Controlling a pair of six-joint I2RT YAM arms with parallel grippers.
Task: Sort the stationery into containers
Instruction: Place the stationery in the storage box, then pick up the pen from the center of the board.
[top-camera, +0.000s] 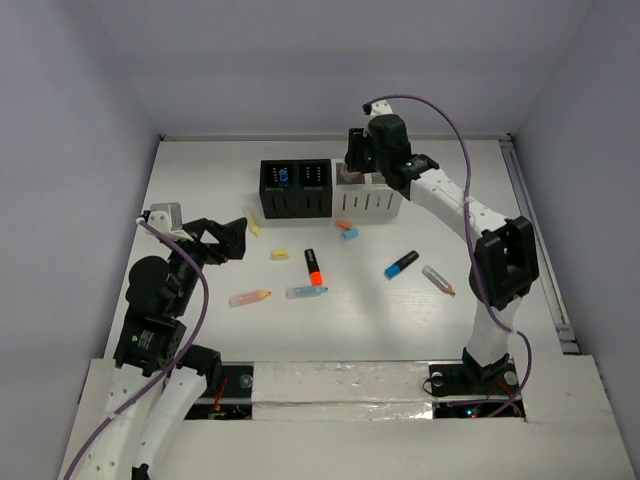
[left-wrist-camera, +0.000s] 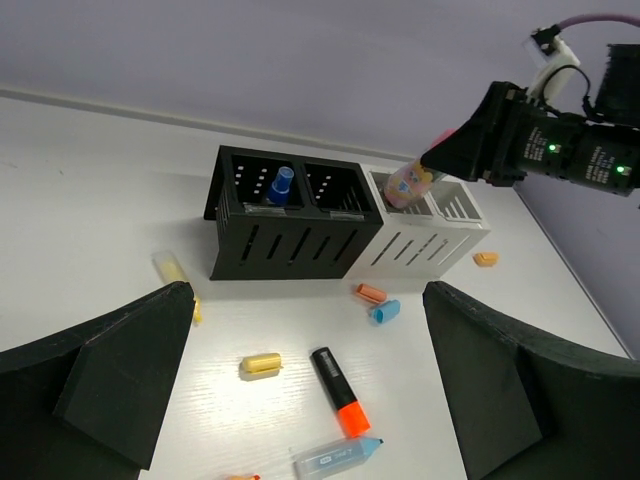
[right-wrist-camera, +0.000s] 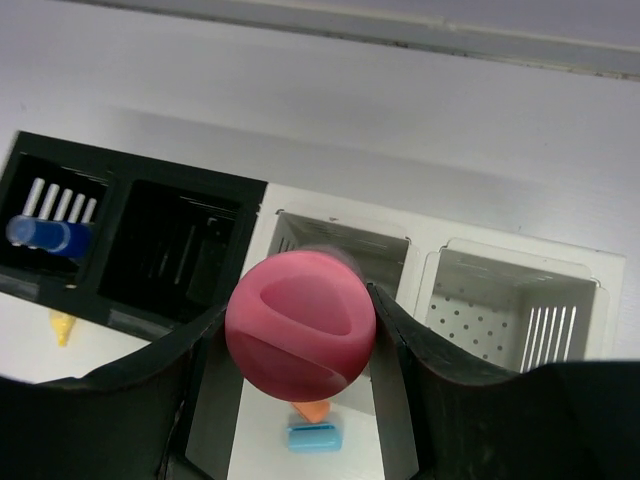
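Right gripper (right-wrist-camera: 300, 400) is clamped on a pink marker (right-wrist-camera: 300, 325), one finger on each side of the barrel. The marker hangs directly below the jaws, tilted, over the white container (left-wrist-camera: 400, 245) that adjoins the black pair. Its lower end looks level with that rim in the left wrist view, but I cannot tell whether it is inside yet. The second white container (right-wrist-camera: 510, 290) sits just to the right of the gripper. The two black containers (top-camera: 295, 190) sit to its left, and the far one holds a blue pen (left-wrist-camera: 277, 186) standing up. An orange bit (left-wrist-camera: 370, 292) and a blue bit (left-wrist-camera: 384, 311) lie on the table (top-camera: 360, 320) under and in front of the fingers. Left gripper (top-camera: 232, 240) hangs with its jaws spread wide and nothing between them. Ahead of it lie a yellow bit (left-wrist-camera: 261, 364), a black-and-orange highlighter (left-wrist-camera: 340, 390) and a pale blue pen (left-wrist-camera: 337, 455). A yellow crayon (left-wrist-camera: 172, 268) lies just beside its left finger.
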